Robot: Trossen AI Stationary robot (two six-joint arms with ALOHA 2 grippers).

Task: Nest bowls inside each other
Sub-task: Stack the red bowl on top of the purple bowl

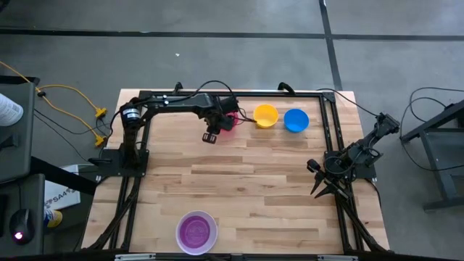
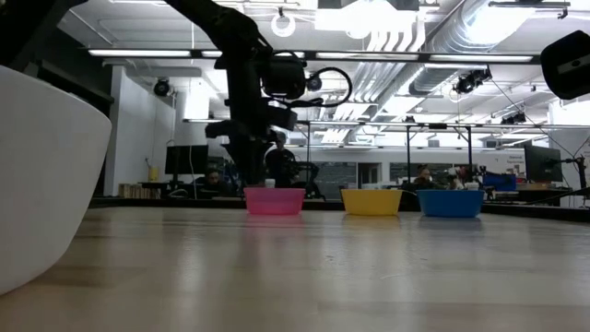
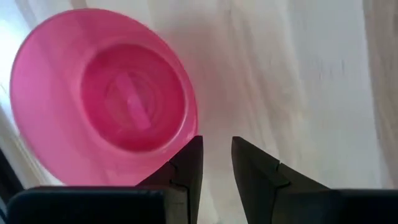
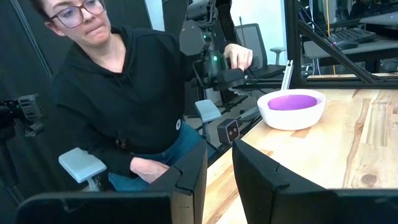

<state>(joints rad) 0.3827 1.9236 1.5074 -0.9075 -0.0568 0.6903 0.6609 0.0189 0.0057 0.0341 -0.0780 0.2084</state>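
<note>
A pink-red bowl point(image 1: 230, 125) point(image 3: 106, 93) stands upright on its base at the table's far side, left of a yellow bowl point(image 1: 266, 115) and a blue bowl point(image 1: 296, 120). My left gripper point(image 3: 214, 158) point(image 1: 221, 127) points down over the pink-red bowl's rim. It is open by a narrow gap, with one finger over the rim's edge, the other outside it, and nothing between them. A purple bowl point(image 1: 196, 232) sits inside the white bowl point(image 1: 211, 220) at the near edge. My right gripper point(image 4: 217, 165) point(image 1: 317, 190) waits open at the table's right edge.
A black frame point(image 1: 330, 130) runs along the table's far and side edges. Bare wood lies between the far row of bowls and the white bowl point(image 4: 292, 118). A seated person point(image 4: 118, 93) shows beyond the table's near edge in the right wrist view.
</note>
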